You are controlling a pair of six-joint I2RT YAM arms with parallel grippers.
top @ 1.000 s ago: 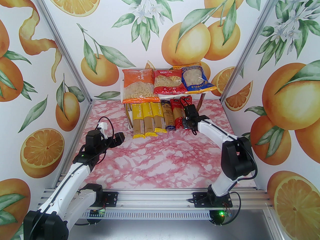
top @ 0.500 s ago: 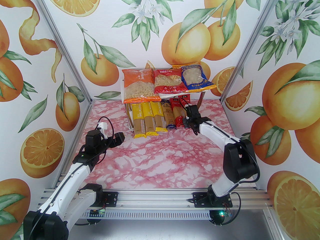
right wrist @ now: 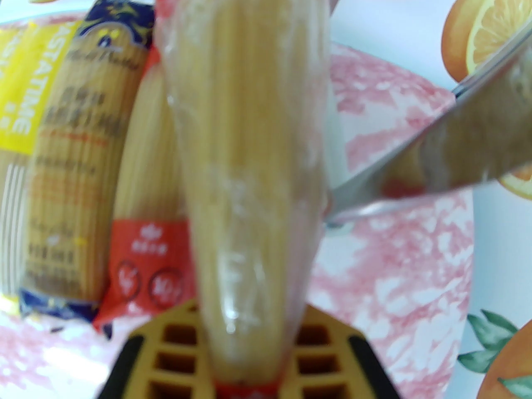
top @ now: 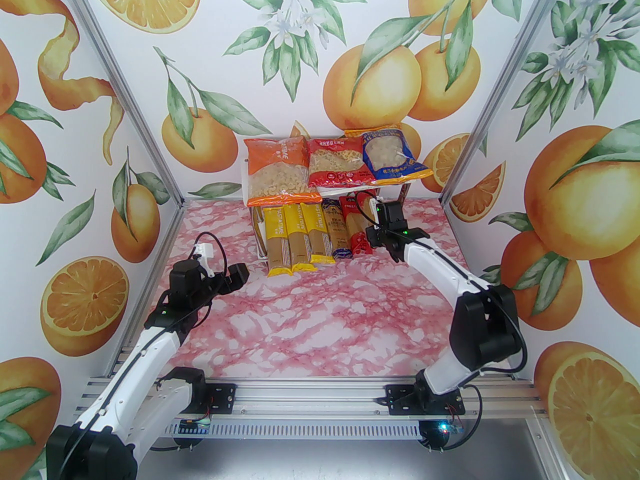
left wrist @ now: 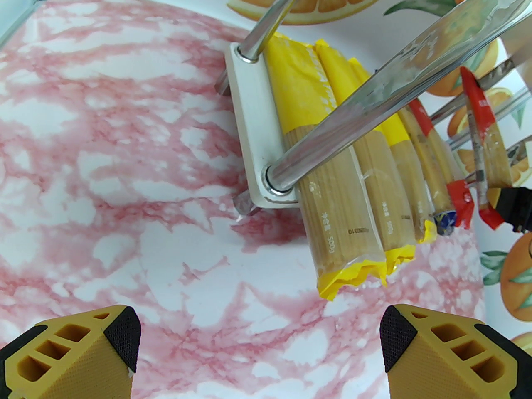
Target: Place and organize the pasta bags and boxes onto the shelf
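Left gripper [left wrist: 257,339]: jaws are spread wide with nothing between them, low over the table [top: 320,318], just left of the shelf [left wrist: 248,135]. It is judged to be parked aside so that the shelf front is left free for the other arm.

Top tier: three bags are laid flat side by side, the orange bag [top: 277,170], the red bag [top: 334,163] and the blue bag [top: 392,158]. The blue one is tilted and overhangs the right edge. The wide, soft items are probably put up top because the low gap beneath suits long flat packs.

Lower tier: three yellow packs [top: 298,233] are laid lengthwise and touching, their near ends jutting past the board. Next come the dark blue pack [top: 337,230] and a red pack [top: 356,228]. Like colours are kept together.

Right gripper [right wrist: 249,347]: it is clenched on the near end of the second red pack [right wrist: 249,139]. That pack is held lengthwise, off the table, with its far end pointed under the top tier beside the right chrome leg [right wrist: 415,173]. The end grip is judged to allow sliding into the open slot at the row's right. Whether the far end touches the board cannot be told.
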